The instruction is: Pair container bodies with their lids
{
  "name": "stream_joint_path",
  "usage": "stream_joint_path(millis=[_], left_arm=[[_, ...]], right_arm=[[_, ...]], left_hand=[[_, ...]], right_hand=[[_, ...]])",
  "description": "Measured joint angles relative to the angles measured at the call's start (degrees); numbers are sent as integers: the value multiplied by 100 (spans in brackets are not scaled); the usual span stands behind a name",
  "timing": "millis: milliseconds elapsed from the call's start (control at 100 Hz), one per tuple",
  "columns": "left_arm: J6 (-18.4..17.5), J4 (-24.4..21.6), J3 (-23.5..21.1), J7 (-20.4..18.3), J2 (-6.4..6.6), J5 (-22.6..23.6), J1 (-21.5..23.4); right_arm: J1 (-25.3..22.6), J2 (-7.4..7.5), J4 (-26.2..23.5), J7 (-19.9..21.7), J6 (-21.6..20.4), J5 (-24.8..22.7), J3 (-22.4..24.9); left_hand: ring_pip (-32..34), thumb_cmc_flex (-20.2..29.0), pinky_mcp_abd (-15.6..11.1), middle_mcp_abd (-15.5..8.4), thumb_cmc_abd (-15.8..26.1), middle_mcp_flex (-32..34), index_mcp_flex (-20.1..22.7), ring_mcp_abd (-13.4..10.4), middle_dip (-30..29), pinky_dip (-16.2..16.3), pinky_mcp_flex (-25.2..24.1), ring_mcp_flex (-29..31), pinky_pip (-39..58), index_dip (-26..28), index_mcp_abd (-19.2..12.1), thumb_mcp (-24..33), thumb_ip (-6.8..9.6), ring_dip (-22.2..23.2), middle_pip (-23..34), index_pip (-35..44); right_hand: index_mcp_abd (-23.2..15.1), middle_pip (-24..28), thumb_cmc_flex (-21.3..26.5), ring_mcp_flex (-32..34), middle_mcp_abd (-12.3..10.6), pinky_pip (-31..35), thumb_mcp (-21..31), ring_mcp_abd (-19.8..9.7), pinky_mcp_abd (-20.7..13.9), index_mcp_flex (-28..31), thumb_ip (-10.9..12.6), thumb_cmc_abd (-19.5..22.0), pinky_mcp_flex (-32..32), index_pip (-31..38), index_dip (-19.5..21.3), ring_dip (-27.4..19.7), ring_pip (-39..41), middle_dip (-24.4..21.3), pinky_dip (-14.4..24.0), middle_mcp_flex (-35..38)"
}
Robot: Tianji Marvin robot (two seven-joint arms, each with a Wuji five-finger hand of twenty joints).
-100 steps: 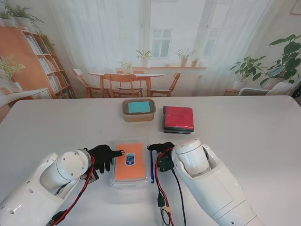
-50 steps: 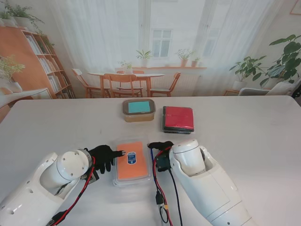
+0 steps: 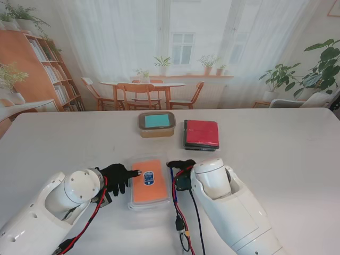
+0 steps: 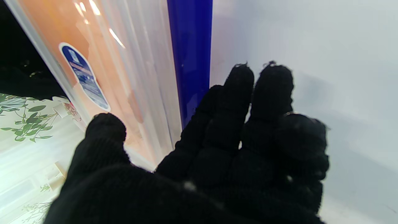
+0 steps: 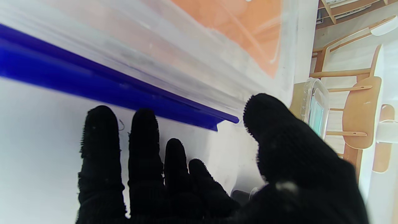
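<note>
A clear flat container with an orange top and a small blue label point(image 3: 149, 183) lies on the white table in front of me. A blue strip point(image 3: 171, 179) runs along its right side. My left hand point(image 3: 116, 176), in a black glove, is at its left edge with fingertips touching the rim; it is open point(image 4: 217, 155). My right hand point(image 3: 180, 166) is at the far right corner beside the blue strip point(image 5: 93, 84), fingers spread and holding nothing point(image 5: 186, 174). Farther off stand a tan container with a teal lid point(image 3: 156, 123) and a dark container with a red lid point(image 3: 201, 133).
The white table point(image 3: 276, 154) extends wide on both sides. Red and black cables point(image 3: 183, 223) hang along my right forearm near the container's near right corner. Chairs and shelves stand beyond the table's far edge.
My right arm has swung slightly left, closer to the container. The container's near end has shifted a little to the right. The left hand has stayed put.
</note>
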Motion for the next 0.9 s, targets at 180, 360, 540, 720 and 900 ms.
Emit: stream_joint_path(millis=[180,360,540,720,900], left_arm=[[0,-3,2,-10,3,1,-4],[12,-15,4,-29,10,11,-3],[21,-27,2,-52,25,30,1],[24,-45,-1,-57,28,42,3],[39,-61,5,-61,29,32,3]], right_arm=[[4,1,0,78,2,-60,11],[85,115,13,21,0,214,-97],[103,154,35,752,-6,-582,-103],[139,249,4,604,-20,-316,-201],[107,142,25,350,-19,-99,-100]], left_hand=[[0,0,1,2,0,0,1,0,0,0,1,0,0,0,9,0,0,0,1,1],[0,0,1,3,0,0,1,0,0,0,1,0,0,0,15,0,0,-1,1,6],[0,0,1,49,0,3,9,0,0,0,1,0,0,0,67,0,0,-1,1,19],[0,0,1,50,0,4,10,0,0,0,5,1,0,0,69,0,0,-1,2,41],[0,0,6,50,-1,4,22,0,0,-2,64,54,0,0,69,0,0,-1,3,42]], right_hand=[[58,-104,24,225,31,84,7,-280,-127,2,-2,0,-42,-2,0,246,220,412,134,-1],[58,-260,25,-85,0,64,102,-120,1,5,-2,0,-469,18,0,316,122,446,199,-65],[-6,-669,-88,-1290,-210,-249,-5,233,295,7,-13,107,-1516,77,0,-406,-969,261,419,-61],[-10,-1164,-88,-1227,-267,-819,58,223,586,7,-13,163,-1936,82,-69,-817,-1360,-15,422,-63],[-26,-1297,-53,-1156,-265,-1276,69,443,964,8,67,153,-1801,86,-78,-1358,-1554,-153,-15,-63]])
